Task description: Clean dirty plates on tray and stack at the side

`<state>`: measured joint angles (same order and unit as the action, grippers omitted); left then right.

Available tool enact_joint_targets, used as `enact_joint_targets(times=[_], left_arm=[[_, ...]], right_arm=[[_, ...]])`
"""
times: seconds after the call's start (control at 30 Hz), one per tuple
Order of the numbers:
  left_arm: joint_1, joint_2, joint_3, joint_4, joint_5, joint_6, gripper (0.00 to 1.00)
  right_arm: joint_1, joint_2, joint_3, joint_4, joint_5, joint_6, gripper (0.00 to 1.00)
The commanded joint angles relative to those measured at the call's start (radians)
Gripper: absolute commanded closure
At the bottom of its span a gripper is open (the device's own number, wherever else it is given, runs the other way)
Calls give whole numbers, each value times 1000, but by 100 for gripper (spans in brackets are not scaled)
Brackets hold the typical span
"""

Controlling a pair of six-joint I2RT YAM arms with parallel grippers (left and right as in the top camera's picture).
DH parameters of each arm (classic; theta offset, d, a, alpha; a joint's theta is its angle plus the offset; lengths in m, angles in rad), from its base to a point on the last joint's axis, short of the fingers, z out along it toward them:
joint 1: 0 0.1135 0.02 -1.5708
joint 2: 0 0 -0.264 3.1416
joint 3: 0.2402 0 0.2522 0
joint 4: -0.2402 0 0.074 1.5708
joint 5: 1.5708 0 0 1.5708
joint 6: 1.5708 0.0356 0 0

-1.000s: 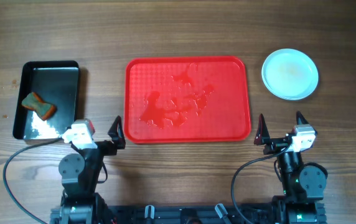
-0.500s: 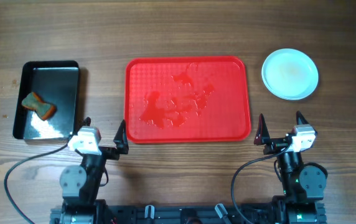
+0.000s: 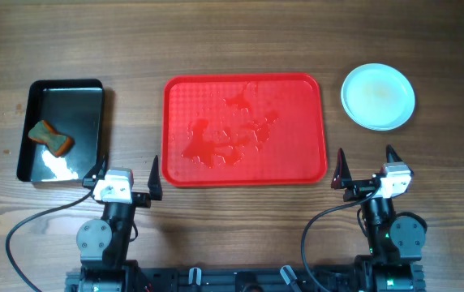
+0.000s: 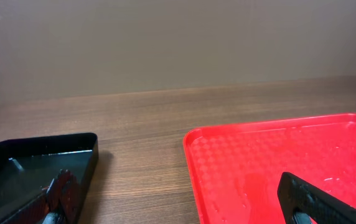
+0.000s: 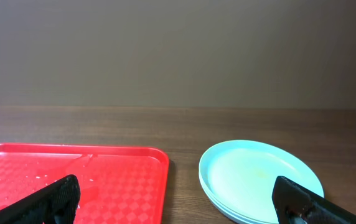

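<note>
The plates (image 3: 378, 96) sit in one stack on the bare surface (image 3: 232, 32), just beside the right short edge of the tray (image 3: 244, 79) and apart from it. They lie flat, faces up. Being round, they have no long axis and point no particular way. From my right wrist the stack (image 5: 259, 180) shows layered rims, though I cannot count them with certainty. The tray's long axis runs left to right in front of me. It holds no plates, only wet patches (image 3: 224, 138) across its middle.

My right jaws are spread wide with nothing between them, near the tray's near right corner and short of the stack. My left jaws are likewise apart and holding nothing, at the near left corner, between the tray and the black tray (image 3: 62, 82) where the sponge (image 3: 50, 136) lies.

I judge the stacking done or nearly so. The top plate carries a faint yellowish cast near its centre, so some residue may remain. If I went back for it, a careless reach with the right jaws could catch a glossy rim and slide the stack askew or off square.
</note>
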<state>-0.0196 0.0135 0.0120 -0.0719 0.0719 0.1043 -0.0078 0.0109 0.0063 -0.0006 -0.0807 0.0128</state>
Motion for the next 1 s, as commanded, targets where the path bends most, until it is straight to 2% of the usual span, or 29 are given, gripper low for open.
enact_joint_targets(times=[0.0,0.03,0.13,0.37,0.47,0.97], left_arm=[[-4,-11,-6,-8,-22,19,0],[-5,-11,-6,-8,-30,11,0],[3,-11,-6,-8,-70,-116,0],[5,-11,-6,-7,-89,-108,0],[5,-11,-6,-7,-89,-31,0],[5,-11,-6,-7,-96,-14,0]], right_arm=[[-4,-7,-1,2,14,-13,0],[-4,-7,-1,2,14,-13,0],[-4,-7,-1,2,14,-12,0],[-4,-7,-1,2,14,-13,0],[-4,-7,-1,2,14,-12,0],[-4,-7,-1,2,14,-13,0]])
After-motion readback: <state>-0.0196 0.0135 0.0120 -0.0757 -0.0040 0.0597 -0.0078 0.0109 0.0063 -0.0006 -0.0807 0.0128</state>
